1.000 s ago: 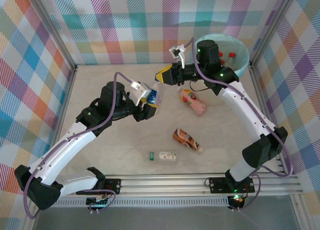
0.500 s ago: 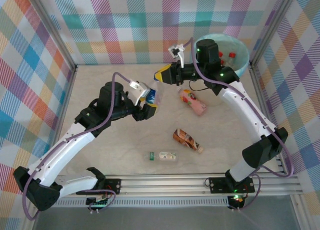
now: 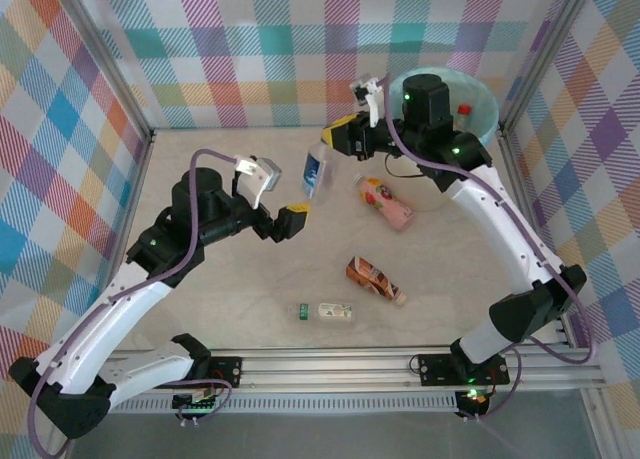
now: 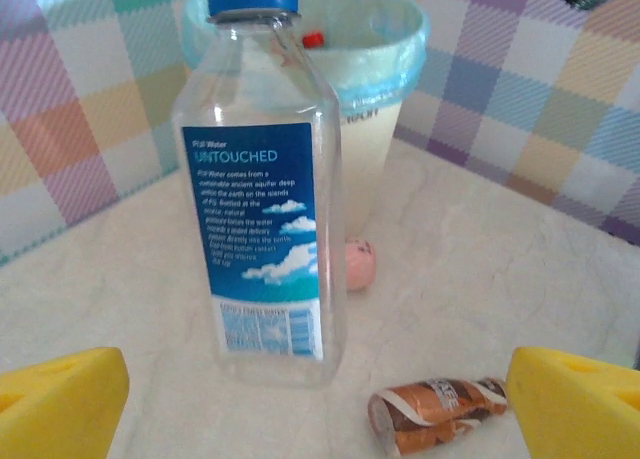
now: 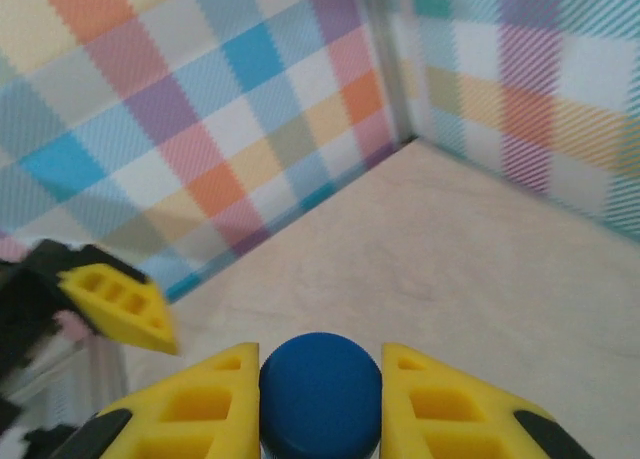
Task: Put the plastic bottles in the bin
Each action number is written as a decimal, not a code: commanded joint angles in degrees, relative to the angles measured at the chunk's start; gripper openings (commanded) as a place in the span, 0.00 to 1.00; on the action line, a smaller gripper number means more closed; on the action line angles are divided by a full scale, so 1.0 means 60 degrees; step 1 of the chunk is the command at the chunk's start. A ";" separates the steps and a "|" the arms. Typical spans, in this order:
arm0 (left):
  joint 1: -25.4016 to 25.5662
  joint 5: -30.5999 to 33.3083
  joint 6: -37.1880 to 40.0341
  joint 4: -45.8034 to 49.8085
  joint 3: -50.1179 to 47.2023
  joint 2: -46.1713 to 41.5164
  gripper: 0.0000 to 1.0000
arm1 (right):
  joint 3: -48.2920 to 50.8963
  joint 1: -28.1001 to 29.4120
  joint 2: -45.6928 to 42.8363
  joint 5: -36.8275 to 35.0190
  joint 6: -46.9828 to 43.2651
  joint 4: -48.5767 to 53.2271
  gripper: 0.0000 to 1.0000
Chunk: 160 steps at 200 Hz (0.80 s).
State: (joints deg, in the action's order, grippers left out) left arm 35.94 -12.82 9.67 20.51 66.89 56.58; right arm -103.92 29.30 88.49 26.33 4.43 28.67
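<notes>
I'm running a lab test cell: pastel checked cloth walls (image 3: 200, 49) stand ahead of my left gripper (image 3: 284, 197) and on both sides. Behind it, a silver aluminium rail (image 3: 330, 364) edges the beige tabletop (image 3: 230, 289).

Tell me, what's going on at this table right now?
The right gripper pinches a clear water bottle by its blue cap, holding it upright. The left gripper stands open beside it, not touching. A pink bottle, a brown bottle and a small clear bottle lie on the table; a red cap shows inside the bin.
</notes>
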 commanded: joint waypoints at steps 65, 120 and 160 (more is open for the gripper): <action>0.0114 0.0686 -0.0175 -0.0380 -0.0034 -0.0112 0.98 | -0.2063 -0.1148 -0.0223 -0.7540 -0.3458 0.0492 0.00; 0.0118 0.0788 -0.0235 -0.0187 -0.0073 -0.0062 0.99 | -0.1400 -0.1719 0.0221 -0.8996 -0.4645 0.0105 0.00; 0.0110 0.0820 -0.0255 -0.0166 -0.0115 -0.0038 0.98 | -0.0562 -0.1883 0.0371 -0.9170 -0.4379 0.0049 0.00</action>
State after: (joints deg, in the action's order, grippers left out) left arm 35.97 -8.67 8.58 19.38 66.89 56.29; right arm -109.30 18.65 90.24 -25.54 -21.08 30.70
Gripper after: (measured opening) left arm 0.985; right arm 0.248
